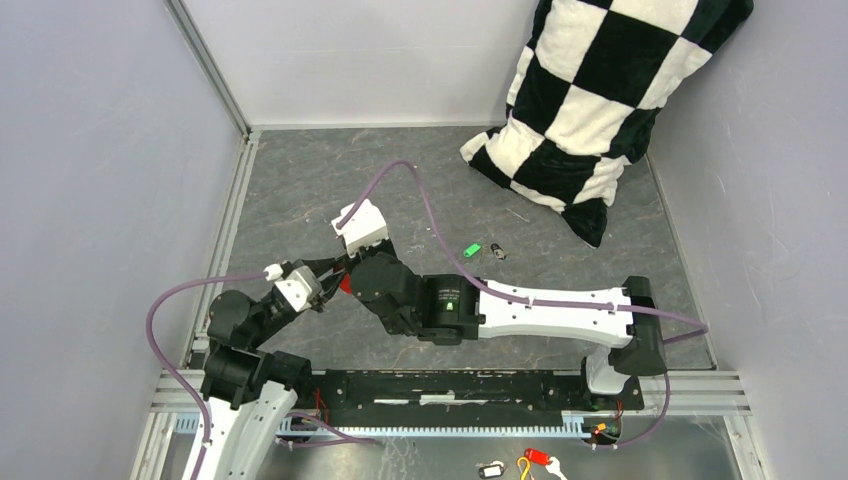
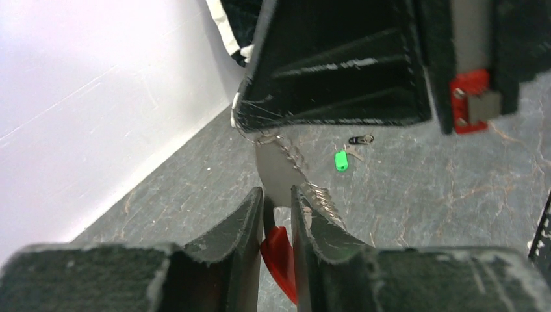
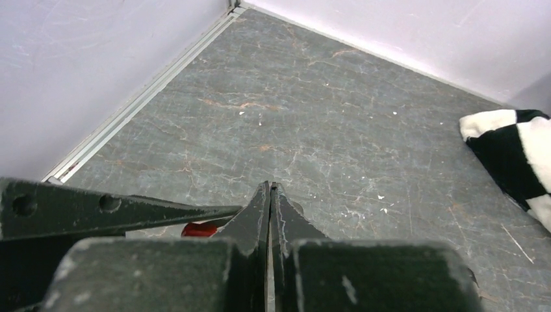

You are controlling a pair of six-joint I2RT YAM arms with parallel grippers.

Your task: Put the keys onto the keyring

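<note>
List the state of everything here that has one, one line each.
left gripper, closed narrowly on red key
right gripper, shut, pinching keyring end
green key, lying loose, not on keyring
dark key, loose beside green key, not on keyring
checkered pillow, slumped in far corner

Checked all three views for lettering; I could read none. Pale specks that may be print sat on the black motor housing point(image 1: 445, 298) of the white right arm point(image 1: 550, 305), beside a lit green lamp point(image 1: 452, 308), too small to make out. The small black-framed white tag point(image 1: 490, 469) at the near edge was likewise too small to read. The long red plastic key point(image 2: 278, 259), short bright green plastic key point(image 2: 340, 160) and thin silvery wire-loop keyring point(image 2: 290, 154) showed me no legible marks.
</note>
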